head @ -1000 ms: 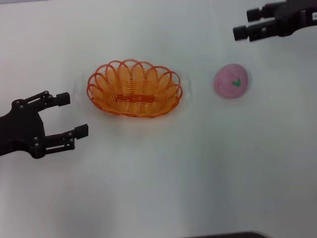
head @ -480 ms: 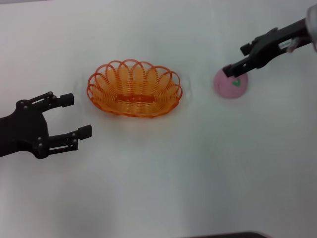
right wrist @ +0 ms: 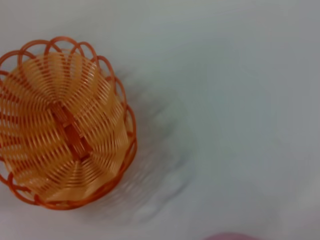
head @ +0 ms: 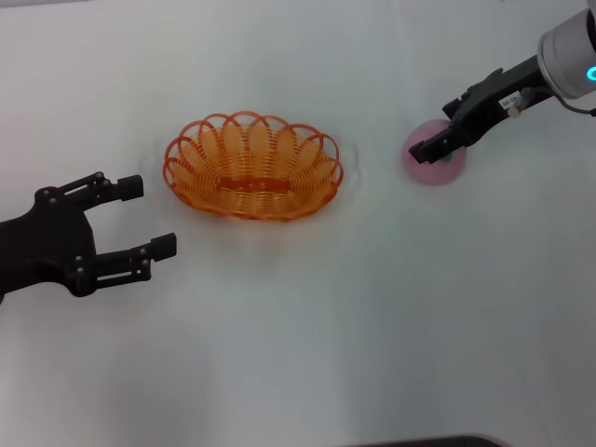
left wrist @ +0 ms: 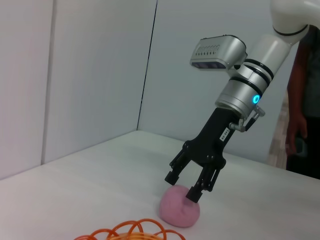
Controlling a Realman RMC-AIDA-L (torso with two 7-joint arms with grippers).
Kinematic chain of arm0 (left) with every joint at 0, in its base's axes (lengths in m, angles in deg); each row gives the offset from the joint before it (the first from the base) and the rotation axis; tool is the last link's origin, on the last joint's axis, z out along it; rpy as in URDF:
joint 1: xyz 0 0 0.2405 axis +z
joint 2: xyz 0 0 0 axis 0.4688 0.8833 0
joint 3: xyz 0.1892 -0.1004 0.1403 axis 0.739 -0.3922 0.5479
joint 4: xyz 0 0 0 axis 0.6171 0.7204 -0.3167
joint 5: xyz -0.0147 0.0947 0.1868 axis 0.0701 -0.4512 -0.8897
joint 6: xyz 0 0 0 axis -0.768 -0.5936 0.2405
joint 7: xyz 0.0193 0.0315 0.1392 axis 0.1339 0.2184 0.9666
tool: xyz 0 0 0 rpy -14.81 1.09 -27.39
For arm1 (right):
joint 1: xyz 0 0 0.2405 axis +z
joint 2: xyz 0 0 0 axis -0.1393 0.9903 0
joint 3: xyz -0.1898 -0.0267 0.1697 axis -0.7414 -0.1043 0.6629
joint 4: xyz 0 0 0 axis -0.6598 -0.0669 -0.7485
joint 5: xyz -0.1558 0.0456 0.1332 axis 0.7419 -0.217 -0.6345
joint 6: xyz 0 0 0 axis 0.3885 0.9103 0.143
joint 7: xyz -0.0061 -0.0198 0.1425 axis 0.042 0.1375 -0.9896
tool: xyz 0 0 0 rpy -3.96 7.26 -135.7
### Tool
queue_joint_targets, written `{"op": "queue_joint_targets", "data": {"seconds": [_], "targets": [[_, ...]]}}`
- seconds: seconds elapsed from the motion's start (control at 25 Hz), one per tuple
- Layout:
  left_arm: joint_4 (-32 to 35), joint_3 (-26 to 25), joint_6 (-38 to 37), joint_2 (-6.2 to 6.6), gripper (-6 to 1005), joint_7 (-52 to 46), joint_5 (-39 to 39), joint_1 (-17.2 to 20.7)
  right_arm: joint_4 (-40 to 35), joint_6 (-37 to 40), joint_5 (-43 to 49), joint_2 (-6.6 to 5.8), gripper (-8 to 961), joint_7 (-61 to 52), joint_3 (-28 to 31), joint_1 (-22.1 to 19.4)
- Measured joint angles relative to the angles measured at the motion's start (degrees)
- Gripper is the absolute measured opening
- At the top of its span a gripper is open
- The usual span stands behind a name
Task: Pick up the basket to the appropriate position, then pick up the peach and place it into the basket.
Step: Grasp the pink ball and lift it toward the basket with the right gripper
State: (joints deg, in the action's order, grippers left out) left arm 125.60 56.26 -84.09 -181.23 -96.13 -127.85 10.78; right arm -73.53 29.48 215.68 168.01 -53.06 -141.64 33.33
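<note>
Desk (head: 298, 354): white, bare apart from the two task items. No change in it.

Basket (head: 252, 167): sits left of centre on the desk, same spot as a second ago, empty. The task wants it lifted to a better position first, yet nothing has touched it.

Left gripper (head: 149, 216): open, fingers spread, low over the desk just beside the basket's left end. It has crept slightly nearer the rim over the last second, not touching.

Right gripper (head: 436, 149): the main change. A second ago it hung at the far right corner, well apart from the peach (head: 430, 169); now it has swung down onto it. In the left wrist view the gripper (left wrist: 183, 186) stands spread, one finger just touching the peach's (left wrist: 180, 209) top, the other just beside it (contact on that side is hard to judge from this angle). Not yet squeezing.

Meaning: the peach pickup looks to be starting while the basket stays put; the peach rests on the desk, well to the right of the basket.

Writing: a small white label on the right arm's black wrist section; characters too small to read. No brand visible.
</note>
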Motion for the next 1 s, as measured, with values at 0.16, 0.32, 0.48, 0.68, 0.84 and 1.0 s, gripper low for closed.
{"op": "queue_joint_targets", "data": {"seconds": [0.16,0.32,0.48,0.68,0.84,1.0], "targets": [[-0.35,0.0,0.1,0.0,859,0.0,-0.03,-0.13,0.52,-0.17,0.3,-0.09,940,-0.02,-0.71,0.02],[-0.35,0.0,0.12,0.0,859,0.0,-0.03,-0.14,0.68,-0.24,0.39,-0.17,882,0.33,-0.82,-0.05],[-0.85,0.44,0.21,0.0,859,0.0,-0.03,-0.14,0.68,-0.19,0.39,-0.25,765,0.41,-0.89,-0.04],[-1.15,0.56,0.25,0.0,859,0.0,-0.03,-0.14,0.68,-0.34,0.39,-0.27,532,0.56,-0.95,-0.4],[-1.16,0.54,0.05,0.0,859,-0.01,0.13,-0.32,0.67,-0.29,0.39,-0.34,365,0.8,-0.95,-0.47],[-1.36,0.53,-0.3,0.03,859,-0.56,0.23,-0.69,0.44,-0.07,0.39,-0.46,236,0.95,-0.95,-0.47]]}}
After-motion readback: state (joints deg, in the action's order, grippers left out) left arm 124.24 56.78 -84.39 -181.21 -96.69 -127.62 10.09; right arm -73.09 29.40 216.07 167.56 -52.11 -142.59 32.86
